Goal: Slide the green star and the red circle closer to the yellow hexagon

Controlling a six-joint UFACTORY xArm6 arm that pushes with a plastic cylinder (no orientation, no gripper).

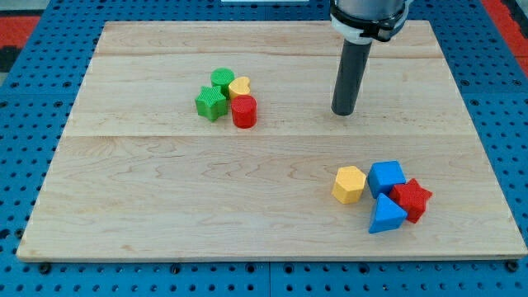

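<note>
The green star (pixel 211 103) and the red circle (pixel 244 110) lie in a small cluster at the upper left of the wooden board (pixel 165 190). The green star is at the cluster's left, the red circle at its lower right. The yellow hexagon (pixel 349 184) lies at the lower right of the board, far from both. My tip (pixel 343 112) rests on the board to the right of the cluster, well apart from the red circle and above the yellow hexagon. It touches no block.
A green circle (pixel 222 80) and a yellow heart (pixel 240 86) sit in the same cluster, at its top. A blue cube (pixel 386 176), a blue triangle (pixel 387 215) and a red star (pixel 412 200) crowd the yellow hexagon's right side.
</note>
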